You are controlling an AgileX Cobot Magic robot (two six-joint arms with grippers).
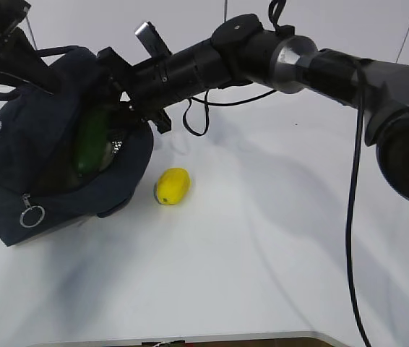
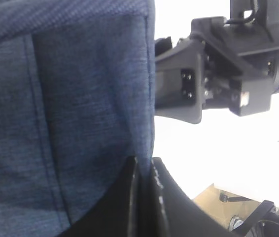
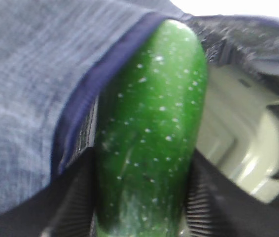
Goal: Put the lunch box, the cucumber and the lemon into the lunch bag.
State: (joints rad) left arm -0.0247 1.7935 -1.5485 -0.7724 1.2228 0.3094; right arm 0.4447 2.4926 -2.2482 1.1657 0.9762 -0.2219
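Item one: your right gripper [image 3: 142, 217], jaws clamped on the long dark green cucumber [image 3: 149, 133], held it in the mouth of the large dark navy fabric lunch bag [image 1: 24, 152]. Item two: the pale sage-green lid of the lunch box [image 3: 238, 148] showed inside the bag, beside the cucumber. Item three: the small bright yellow lemon [image 1: 173, 186] lay on your white table [image 1: 262, 253], just beside the bag. Item four: your left gripper [image 2: 144, 197], jaws together, pinched the bag's fabric edge.

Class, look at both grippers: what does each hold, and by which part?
The right gripper holds the cucumber near one end; the left gripper pinches the lunch bag at its fabric edge.
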